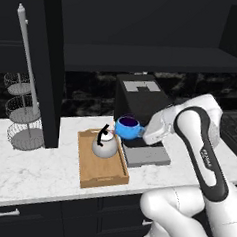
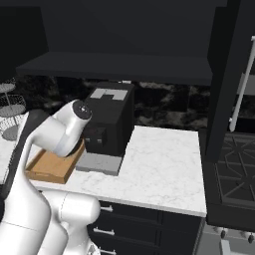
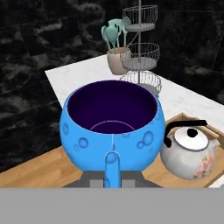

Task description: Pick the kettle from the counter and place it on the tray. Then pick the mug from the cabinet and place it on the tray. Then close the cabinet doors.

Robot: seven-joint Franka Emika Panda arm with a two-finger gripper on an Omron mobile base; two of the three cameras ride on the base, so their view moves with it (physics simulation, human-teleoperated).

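Note:
My gripper (image 1: 141,132) is shut on the handle of the bright blue mug (image 1: 128,127), which hangs upright just above the right rim of the wooden tray (image 1: 94,175). In the hand view the mug (image 3: 111,127) is close up with its dark purple inside showing, and my gripper (image 3: 111,178) clamps its handle. The white kettle (image 1: 104,145) stands on the tray beside the mug; it also shows as the kettle (image 3: 190,153) on the tray (image 3: 39,169). Both black cabinet doors (image 1: 49,60) (image 2: 226,74) stand open. The tray (image 2: 50,167) sits on the marble counter (image 2: 164,164).
A big black coffee machine (image 1: 142,99) stands right behind the mug on a grey base. A wire tiered stand (image 1: 23,116) and a crock of utensils (image 3: 117,59) are at the left. A stove (image 2: 236,169) borders the counter on the right.

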